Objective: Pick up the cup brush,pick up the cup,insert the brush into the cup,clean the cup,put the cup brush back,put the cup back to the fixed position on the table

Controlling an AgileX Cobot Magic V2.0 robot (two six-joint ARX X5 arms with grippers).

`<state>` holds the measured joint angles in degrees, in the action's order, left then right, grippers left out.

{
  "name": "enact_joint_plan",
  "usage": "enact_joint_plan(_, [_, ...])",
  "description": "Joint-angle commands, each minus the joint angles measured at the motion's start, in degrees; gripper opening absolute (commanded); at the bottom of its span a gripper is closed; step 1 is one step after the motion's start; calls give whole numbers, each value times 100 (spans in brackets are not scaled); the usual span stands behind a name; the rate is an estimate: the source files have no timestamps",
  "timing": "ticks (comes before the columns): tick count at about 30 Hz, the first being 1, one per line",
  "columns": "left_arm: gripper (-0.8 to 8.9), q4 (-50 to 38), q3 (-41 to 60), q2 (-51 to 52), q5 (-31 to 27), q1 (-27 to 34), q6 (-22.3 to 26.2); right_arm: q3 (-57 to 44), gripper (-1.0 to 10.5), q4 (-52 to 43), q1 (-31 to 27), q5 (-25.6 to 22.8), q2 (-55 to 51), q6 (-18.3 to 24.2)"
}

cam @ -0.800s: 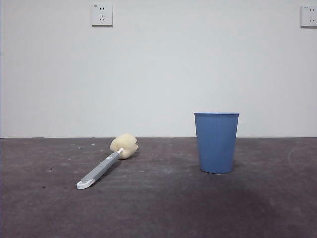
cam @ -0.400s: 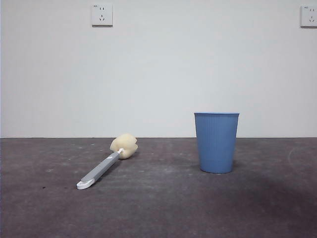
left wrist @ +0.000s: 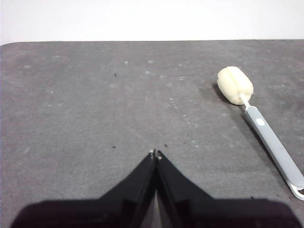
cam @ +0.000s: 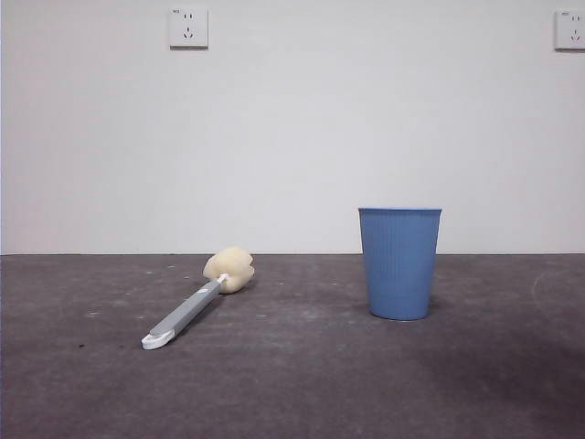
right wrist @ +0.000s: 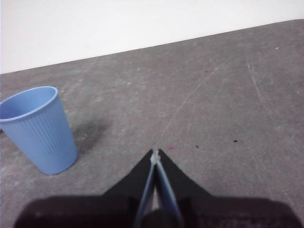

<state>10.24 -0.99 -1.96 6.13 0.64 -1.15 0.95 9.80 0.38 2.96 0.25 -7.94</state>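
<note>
Lying apart: cup brush [left wrist: 260,125], left jaws

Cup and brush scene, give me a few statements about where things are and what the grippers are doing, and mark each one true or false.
1. The cup stands upright on the table. True.
2. The cup brush is inside the cup. False: it lies flat on the table, apart from the cup.
3. The left gripper is shut and holds nothing. True.
4. The right gripper grips the cup's rim. False: it is shut, empty, and apart from the cup.
5. In the front view, the brush's sponge head points toward the camera. False: the white handle tip is nearer, and the sponge lies farther back.
</note>
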Motion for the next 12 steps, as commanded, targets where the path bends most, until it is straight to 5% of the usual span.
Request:
enact_joint_plan(1, [-3, -24, 81, 17, -2, 20, -35, -63, 1, 57, 7, 4, -20, -85])
enact_joint_plan(12, [-3, -24, 81, 17, -2, 20, -35, -61, 1, 52, 4, -31, 13, -162])
